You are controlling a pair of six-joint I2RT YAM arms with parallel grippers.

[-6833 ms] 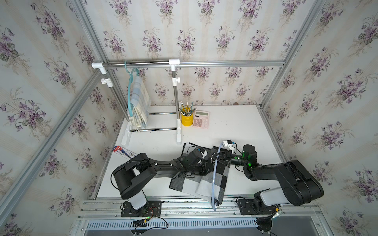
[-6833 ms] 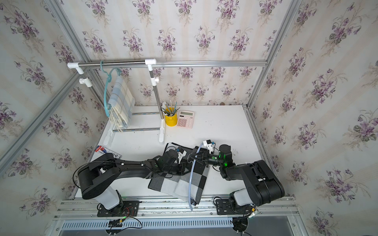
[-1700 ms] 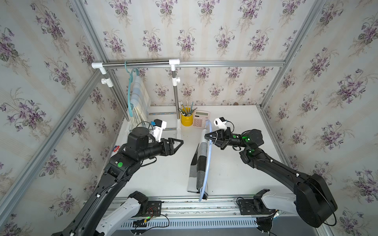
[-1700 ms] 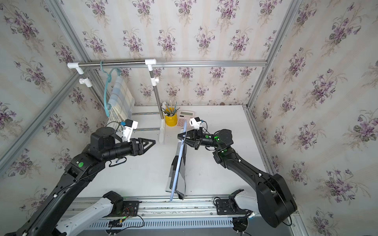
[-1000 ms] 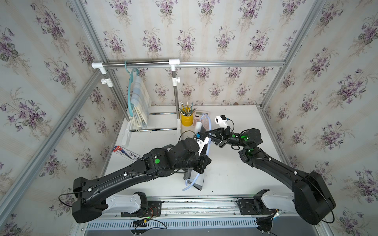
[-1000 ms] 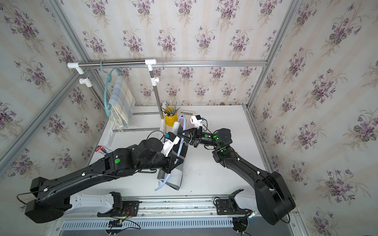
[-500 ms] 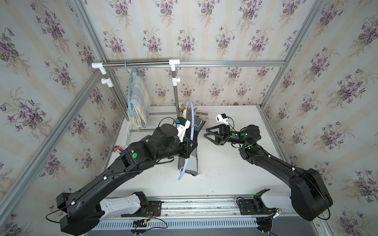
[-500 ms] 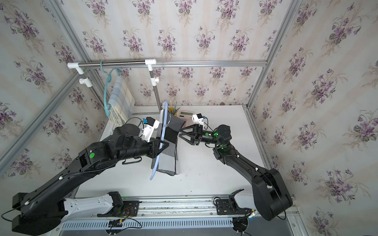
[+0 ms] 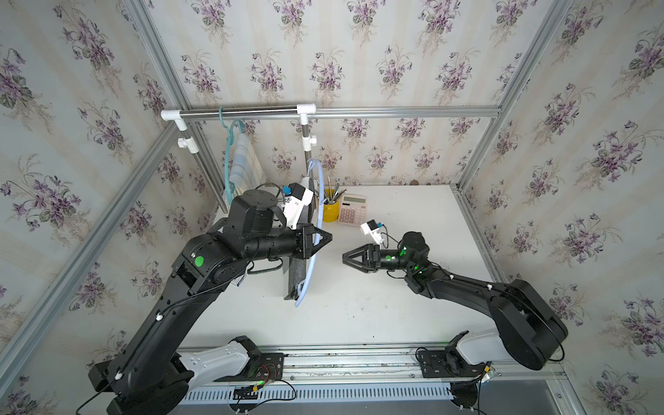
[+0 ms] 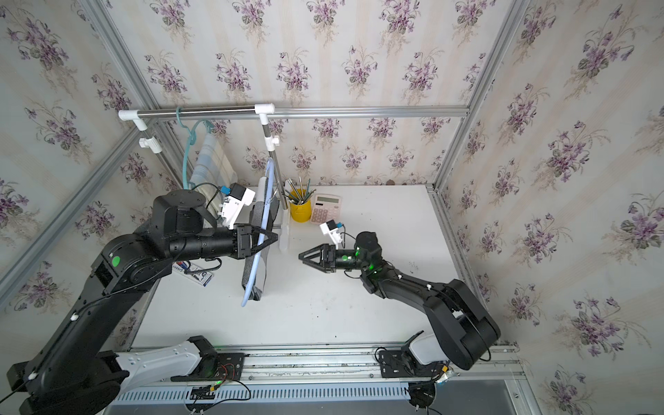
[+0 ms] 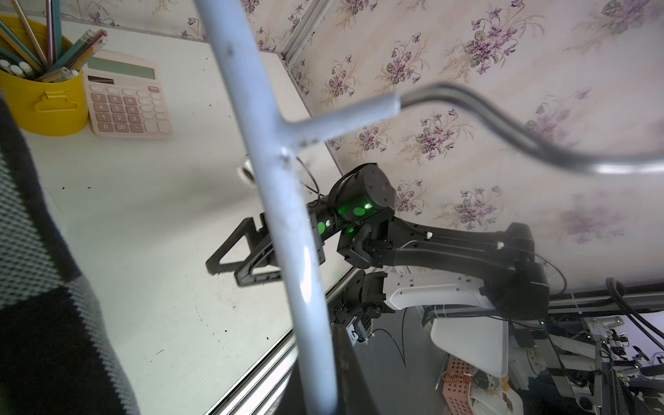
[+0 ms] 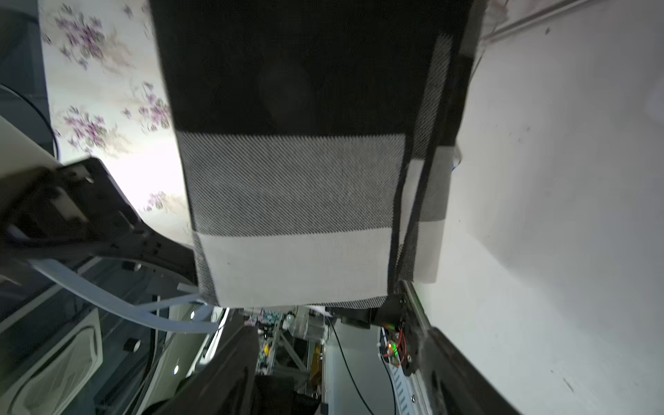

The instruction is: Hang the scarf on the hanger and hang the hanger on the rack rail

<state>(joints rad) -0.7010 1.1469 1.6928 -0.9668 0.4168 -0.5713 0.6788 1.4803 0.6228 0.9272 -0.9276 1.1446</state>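
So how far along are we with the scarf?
Done: the scarf is draped over the hanger. In hand: left fingers shut on the hanger, holding it up; right fingers open, empty, apart from it. Left: probably hooking the hanger onto the rail, which it is not yet on.

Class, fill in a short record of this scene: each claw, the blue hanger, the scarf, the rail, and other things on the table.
Left claw: shut on hanger, raised over table
Right claw: open, empty, clear of hanger
Hanger: pale blue, not yet on rail
Scarf: checked, draped over hanger
Rail: holds teal hanger with pale cloth
Table: pencil cup, calculator
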